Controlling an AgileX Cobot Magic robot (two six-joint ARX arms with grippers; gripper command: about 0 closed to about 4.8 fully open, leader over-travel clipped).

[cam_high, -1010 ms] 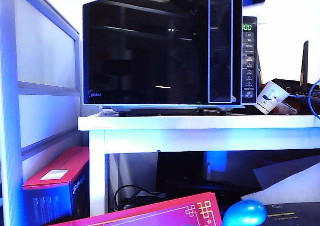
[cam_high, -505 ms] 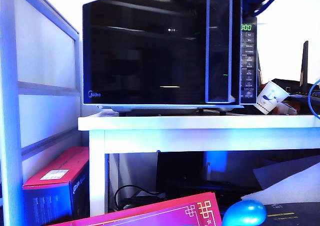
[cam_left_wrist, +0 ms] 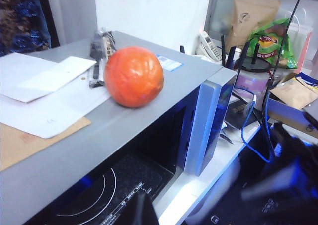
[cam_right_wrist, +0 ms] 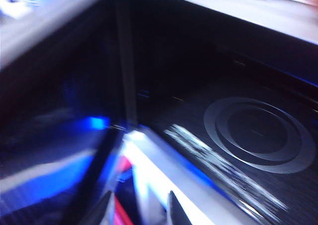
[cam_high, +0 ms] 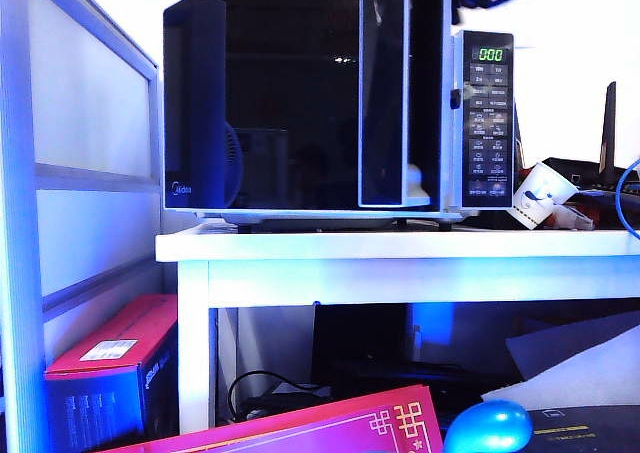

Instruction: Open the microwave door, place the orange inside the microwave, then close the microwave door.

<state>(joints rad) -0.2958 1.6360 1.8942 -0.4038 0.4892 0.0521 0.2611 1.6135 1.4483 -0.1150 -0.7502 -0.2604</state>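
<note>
Microwave (cam_high: 330,103) sits on a white tabletop (cam_high: 400,245); microwave door (cam_high: 385,93) is swung partly open, its free edge out toward the camera, green display and button panel exposed at right. Cavity floor with ring marks shows in both wrist views (cam_right_wrist: 258,135).

Orange (cam_left_wrist: 133,76) is on the flat grey roof of the microwave, touching a white sheet of paper (cam_left_wrist: 49,101), just back from the front edge above the opening. Not inside yet.

Left gripper: only a dark tip shows low in the left wrist view (cam_left_wrist: 136,212), hovering over the cavity mouth, well apart from the orange; cannot tell if its fingers are spread or closed. Right gripper (cam_right_wrist: 139,210): two finger tips visible with a narrow gap between them, nothing seen held; view is blurred, looking down at the door's inner edge and the cavity floor. Only part of one arm shows in the exterior view, at the top edge.

Handling judgement: orange looks light, firm with slight give, shiny skin, so probably slippery, and it will roll freely on the smooth roof. Best hold is across its widest middle, fingers on opposite sides, moderate squeeze; a pinch too high likely squirts it out. Door is stiff, hinged, glossy glass; push on the edge frame, not the glass face.
</note>
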